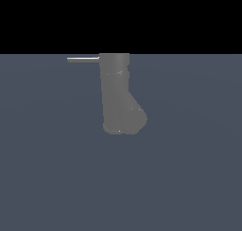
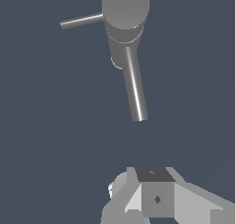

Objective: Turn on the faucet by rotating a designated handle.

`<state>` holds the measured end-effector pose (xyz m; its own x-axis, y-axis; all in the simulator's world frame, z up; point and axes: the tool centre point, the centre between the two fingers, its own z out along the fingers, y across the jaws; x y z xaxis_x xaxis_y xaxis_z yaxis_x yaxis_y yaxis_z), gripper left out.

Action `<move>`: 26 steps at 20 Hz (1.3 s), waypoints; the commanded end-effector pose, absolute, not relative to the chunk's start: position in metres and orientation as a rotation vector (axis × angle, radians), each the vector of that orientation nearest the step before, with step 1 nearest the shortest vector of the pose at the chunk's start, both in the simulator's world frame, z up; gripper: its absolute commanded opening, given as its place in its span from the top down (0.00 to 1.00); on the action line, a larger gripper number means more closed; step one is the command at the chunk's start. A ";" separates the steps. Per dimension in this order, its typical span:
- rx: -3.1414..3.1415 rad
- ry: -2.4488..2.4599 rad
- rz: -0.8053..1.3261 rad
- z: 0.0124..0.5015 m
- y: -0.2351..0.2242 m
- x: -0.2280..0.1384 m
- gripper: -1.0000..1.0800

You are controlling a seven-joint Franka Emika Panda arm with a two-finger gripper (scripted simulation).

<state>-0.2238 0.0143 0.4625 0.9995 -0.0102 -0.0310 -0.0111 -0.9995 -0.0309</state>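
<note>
The faucet (image 1: 118,95) is a matte grey upright column with a straight base, the spout's end showing as a bulge at its lower right, standing mid-scene in the exterior view. Its handle (image 1: 83,59), a thin light-grey rod, juts level from the column's top toward the exterior view's left. The wrist view looks down on the faucet's round top (image 2: 125,7), with the handle (image 2: 81,21) sticking out of it and a thicker, longer spout rod (image 2: 134,87) slanting away. My gripper (image 2: 147,195) shows only as pale blocks at the picture's edge, well clear of the faucet and touching nothing. The exterior view does not show it.
The faucet stands on a flat, plain blue-grey floor (image 1: 189,178) that ends at a black background behind it. No other object shows in either view.
</note>
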 end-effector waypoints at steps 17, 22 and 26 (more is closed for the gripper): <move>-3.093 0.482 0.042 0.445 0.033 -0.158 1.00; -3.068 0.651 0.038 0.435 0.041 -0.135 1.00; -3.040 0.785 0.034 0.426 0.048 -0.116 1.00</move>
<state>-0.1232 0.0453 0.4295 0.8906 -0.4542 -0.0227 -0.4543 -0.8908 0.0028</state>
